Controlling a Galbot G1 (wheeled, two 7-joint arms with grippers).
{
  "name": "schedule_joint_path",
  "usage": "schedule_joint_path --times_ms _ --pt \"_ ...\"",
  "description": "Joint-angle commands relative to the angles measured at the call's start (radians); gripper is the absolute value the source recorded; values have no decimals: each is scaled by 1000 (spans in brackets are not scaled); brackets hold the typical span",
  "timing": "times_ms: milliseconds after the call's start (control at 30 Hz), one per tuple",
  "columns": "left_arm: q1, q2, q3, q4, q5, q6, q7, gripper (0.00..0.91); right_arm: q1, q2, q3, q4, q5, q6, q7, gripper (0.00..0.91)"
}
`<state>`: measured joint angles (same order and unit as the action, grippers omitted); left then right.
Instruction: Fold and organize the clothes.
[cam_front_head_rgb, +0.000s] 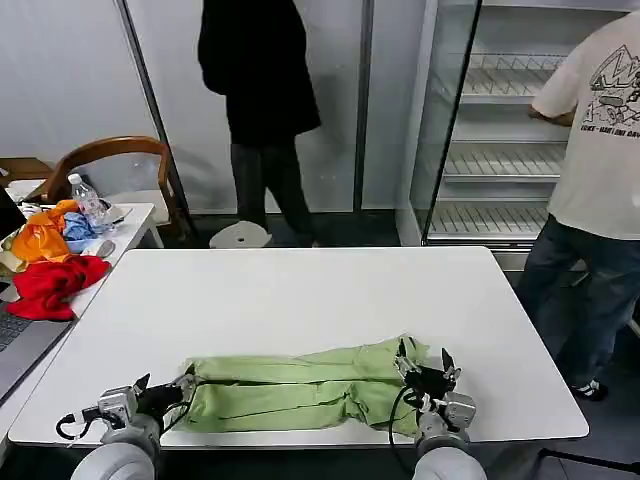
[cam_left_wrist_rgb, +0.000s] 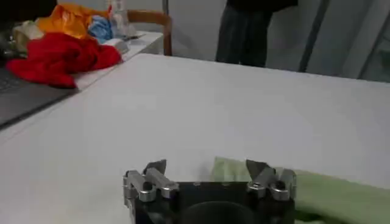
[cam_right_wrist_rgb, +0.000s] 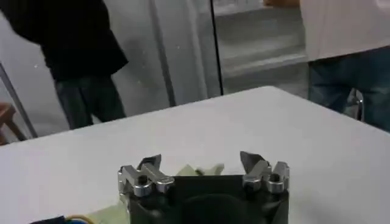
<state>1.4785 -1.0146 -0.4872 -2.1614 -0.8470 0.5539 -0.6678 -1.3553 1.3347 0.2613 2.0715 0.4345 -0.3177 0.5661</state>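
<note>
Lying as a long, narrow, already doubled band across the lower middle of the head view, the light green T-shirt (cam_front_head_rgb: 300, 390) is spread on the white table (cam_front_head_rgb: 300, 290), its long axis running left to right along the near edge. Each end of that band is met by one arm: the left gripper (cam_front_head_rgb: 160, 392) is seen at lower left just off the shirt's left end, and the right gripper (cam_front_head_rgb: 428, 368) at lower right over its right end. Both sets of fingers are held wide apart, with nothing between them. In the wrist views green cloth is seen just beyond each gripper, though contact with it cannot be judged with confidence. Neither arm is clearly nearer; the next fold is judged to call for the left end being pinched and carried along that axis.
</note>
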Motion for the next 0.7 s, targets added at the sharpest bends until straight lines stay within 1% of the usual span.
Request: schedule_joint_path --times_ms 33,233,400,700 --pt "73 -36 -20 -33 15 -11 -3 907 2 -12 37 25 25 8 3 907" --pt "68 -61 -1 -34 15 -33 24 907 -36 -42 67 46 54 -4 -9 907" --pt "37 -75 17 -18 8 -39 44 907 -80 -50 83 56 55 3 -12 907" --pt "13 -74 28 29 5 -59 63 907 -127 -64 116 79 55 12 -13 907"
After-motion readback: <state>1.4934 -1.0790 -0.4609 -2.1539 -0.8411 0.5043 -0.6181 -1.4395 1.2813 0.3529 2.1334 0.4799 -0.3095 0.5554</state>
